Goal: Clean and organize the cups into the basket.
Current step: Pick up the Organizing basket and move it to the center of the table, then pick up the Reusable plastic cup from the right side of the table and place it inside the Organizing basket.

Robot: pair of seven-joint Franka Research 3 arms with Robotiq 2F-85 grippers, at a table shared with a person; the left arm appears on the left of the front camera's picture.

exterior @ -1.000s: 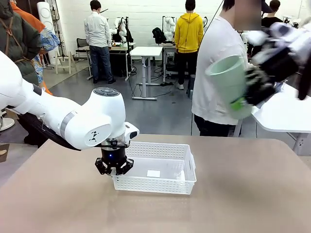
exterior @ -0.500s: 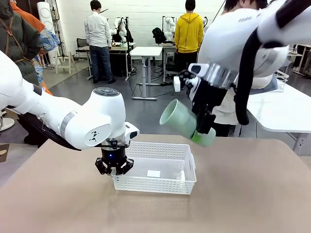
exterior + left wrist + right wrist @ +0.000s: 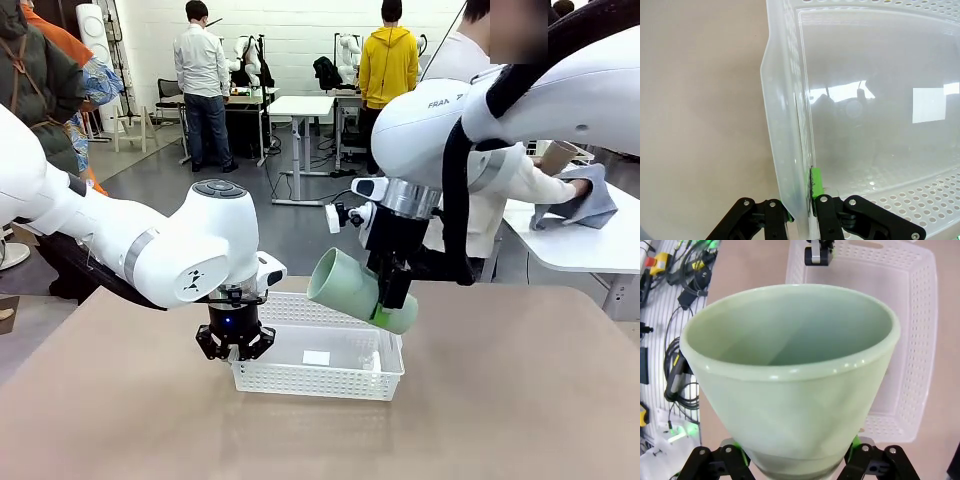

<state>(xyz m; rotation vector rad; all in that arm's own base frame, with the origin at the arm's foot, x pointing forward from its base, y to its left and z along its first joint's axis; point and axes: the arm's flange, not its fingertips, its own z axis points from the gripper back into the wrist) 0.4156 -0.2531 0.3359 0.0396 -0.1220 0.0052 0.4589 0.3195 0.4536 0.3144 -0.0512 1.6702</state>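
The basket [image 3: 312, 381] is set near the middle of the tan surface [image 3: 500, 410], with open room left in front of it and to its right. The left hand [image 3: 236, 345] is clamped shut on the basket's wall at the near left corner, one finger [image 3: 816, 183] inside and the other outside, with the wrist pointed straight down. The mint cup [image 3: 345, 286] is gripped at its base by the right hand [image 3: 393, 303]. It is held tilted in the air above the basket's right end, clear of the rim, with its mouth turned towards the left arm. The right arm is bent in from the right, its wrist angled downward.
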